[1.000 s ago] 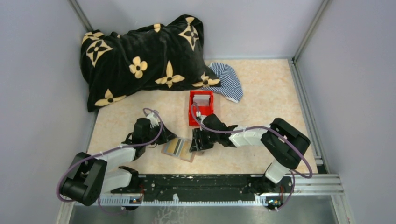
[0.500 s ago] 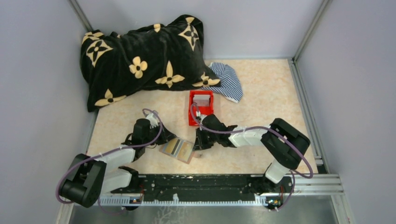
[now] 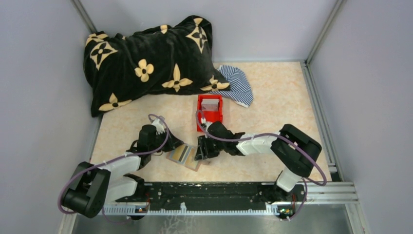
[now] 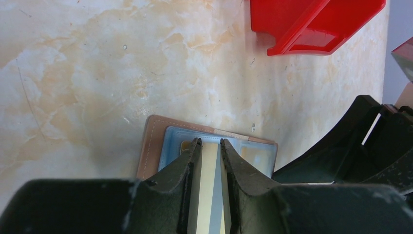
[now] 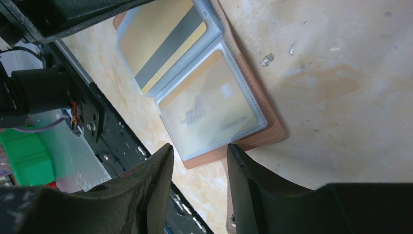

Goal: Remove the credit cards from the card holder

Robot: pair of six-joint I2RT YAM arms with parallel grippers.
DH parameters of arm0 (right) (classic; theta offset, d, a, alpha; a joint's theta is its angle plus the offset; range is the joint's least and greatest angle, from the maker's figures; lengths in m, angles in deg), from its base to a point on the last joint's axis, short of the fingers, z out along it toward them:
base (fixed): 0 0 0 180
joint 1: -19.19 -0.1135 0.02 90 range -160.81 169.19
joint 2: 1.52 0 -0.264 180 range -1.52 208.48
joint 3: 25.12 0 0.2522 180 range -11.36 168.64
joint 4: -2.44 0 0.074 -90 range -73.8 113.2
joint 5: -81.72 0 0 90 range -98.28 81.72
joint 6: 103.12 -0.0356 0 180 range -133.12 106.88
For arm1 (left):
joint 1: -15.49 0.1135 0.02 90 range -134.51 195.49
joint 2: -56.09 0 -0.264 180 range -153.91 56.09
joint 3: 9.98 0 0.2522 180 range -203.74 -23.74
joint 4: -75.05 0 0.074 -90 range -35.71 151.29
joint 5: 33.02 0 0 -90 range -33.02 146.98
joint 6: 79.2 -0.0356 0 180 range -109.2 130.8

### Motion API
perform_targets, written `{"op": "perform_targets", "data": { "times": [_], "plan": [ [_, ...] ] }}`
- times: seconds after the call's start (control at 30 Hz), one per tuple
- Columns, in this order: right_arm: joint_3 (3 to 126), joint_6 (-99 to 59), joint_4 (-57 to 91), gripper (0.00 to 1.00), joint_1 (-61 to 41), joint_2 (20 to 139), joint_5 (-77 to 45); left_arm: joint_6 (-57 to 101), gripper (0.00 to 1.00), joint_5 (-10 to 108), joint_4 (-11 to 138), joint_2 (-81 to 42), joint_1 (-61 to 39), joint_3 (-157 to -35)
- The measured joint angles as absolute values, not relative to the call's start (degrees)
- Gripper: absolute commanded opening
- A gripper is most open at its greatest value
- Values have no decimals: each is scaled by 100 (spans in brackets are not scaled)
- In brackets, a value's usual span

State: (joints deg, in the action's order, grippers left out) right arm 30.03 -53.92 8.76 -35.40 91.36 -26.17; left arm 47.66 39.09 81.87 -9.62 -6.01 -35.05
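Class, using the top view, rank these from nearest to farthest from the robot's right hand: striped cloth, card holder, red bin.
1. The card holder, just left of the right hand.
2. The red bin, behind the hand, mid-table.
3. The striped cloth, farthest back, slightly right.

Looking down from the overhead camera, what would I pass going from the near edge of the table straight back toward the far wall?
Black perforated metal rail → open brown leather card holder → red plastic bin → blue-and-white striped cloth.
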Motion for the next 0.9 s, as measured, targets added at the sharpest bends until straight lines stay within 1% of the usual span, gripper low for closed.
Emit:
{"op": "perform_targets", "data": {
  "times": [0.23,0.53,0.57,0.6,0.63,0.7,0.73,0.77,0.9],
  "plan": [
    [3044,-5536,627,46,-3592,9392,-2857,4786,27,3924,8152,-918,-601,-3499],
    [3025,-5630,537,48,-3627,9392,-2903,4786,27,3948,8104,-884,-601,-3494],
    [3020,-5643,513,45,-3649,9394,-2903,4788,27,3946,8104,-886,-601,-3494],
    [3018,-5650,483,33,-3669,9416,-2907,4792,27,3946,8106,-888,-601,-3494],
    [3018,-5656,450,23,-3688,9447,-2907,4806,27,3944,8106,-888,-601,-3494],
    [3029,-5626,424,7,-3701,9538,-2892,4825,27,3942,8104,-888,-601,-3494],
    [3038,-5606,441,2,-3703,9606,-2870,4825,27,3942,8101,-886,-601,-3494],
    [3057,-5608,470,0,-3703,9656,-2875,4825,27,3944,8095,-877,-601,-3494],
    [3274,-5545,730,0,-3686,9779,-2820,4827,27,3948,7957,-765,-603,-3494]
  ]
}}
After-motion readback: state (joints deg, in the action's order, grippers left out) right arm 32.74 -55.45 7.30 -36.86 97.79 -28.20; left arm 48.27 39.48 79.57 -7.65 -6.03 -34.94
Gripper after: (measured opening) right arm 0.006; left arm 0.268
